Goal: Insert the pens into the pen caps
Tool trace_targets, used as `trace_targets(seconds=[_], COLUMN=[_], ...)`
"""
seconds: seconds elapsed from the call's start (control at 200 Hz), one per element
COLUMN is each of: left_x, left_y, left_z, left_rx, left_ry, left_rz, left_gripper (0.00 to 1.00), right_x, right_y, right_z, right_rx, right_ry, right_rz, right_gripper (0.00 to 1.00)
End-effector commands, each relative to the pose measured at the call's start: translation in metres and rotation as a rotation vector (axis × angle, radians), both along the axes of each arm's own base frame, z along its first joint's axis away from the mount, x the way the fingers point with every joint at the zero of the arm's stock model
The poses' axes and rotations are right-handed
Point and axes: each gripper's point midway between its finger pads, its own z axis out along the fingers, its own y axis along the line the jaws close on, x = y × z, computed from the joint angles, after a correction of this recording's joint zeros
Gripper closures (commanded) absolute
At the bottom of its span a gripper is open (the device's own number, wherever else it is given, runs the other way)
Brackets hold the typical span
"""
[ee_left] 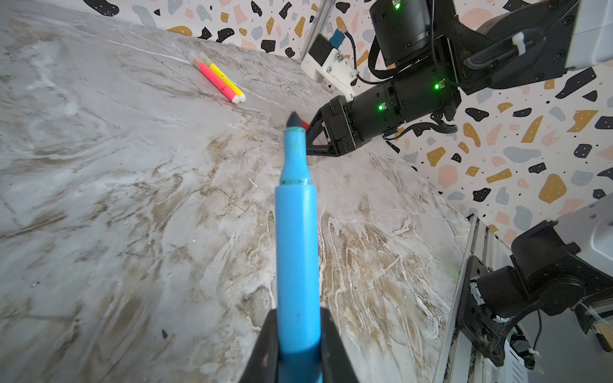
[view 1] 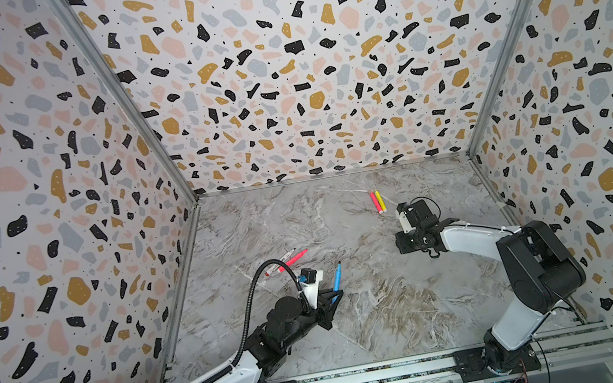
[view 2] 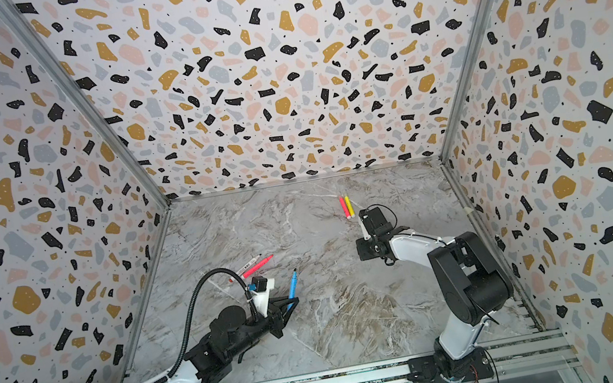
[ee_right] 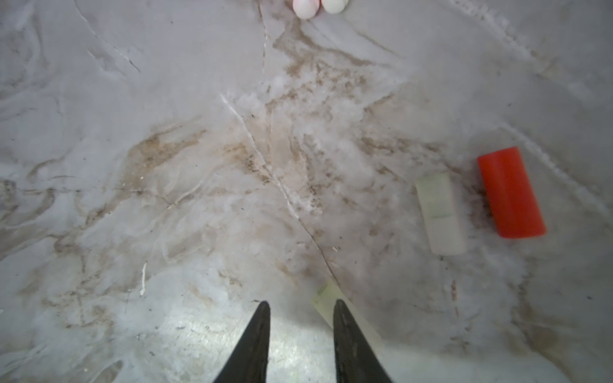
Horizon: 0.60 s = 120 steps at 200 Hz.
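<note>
Marbled grey tabletop fills the booth, and from where I stand the left gripper is clamped tight on the blue pen, bare nib angled upward, presumably so a cap can be pushed on. Beyond the blue pen's nib the right gripper hangs low, jaws a little apart and empty, with a pale cap just beside one finger. Also beyond that nib lie a red cap and a second pale cap, side by side, probably waiting their turn.
</note>
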Motion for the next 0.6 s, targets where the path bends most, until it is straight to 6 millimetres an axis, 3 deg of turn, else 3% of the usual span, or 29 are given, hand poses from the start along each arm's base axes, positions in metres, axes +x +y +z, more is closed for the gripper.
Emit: trace_targets(seconds=[0.0,0.23,0.596], left_x=[0.002,0.002,0.003], left_y=[0.002,0.003,0.002], left_z=[0.004,0.003,0.003], left_rx=[-0.009,-0.006,-0.003], left_ry=[-0.024,-0.023,-0.022], left_rz=[0.010,0.013,0.016], left_gripper=[1.00,1.00,1.00], right_x=[0.013,0.020,0.004], right_y=[0.001,0.004,0.008], right_z=[0.012,0.000,-0.013], right_rx=[-0.014,-0.023,-0.002], right_ry=[-0.027,0.007,0.047], right_rz=[-0.001,0.002,0.021], right_gripper=[0.64,0.62,0.61])
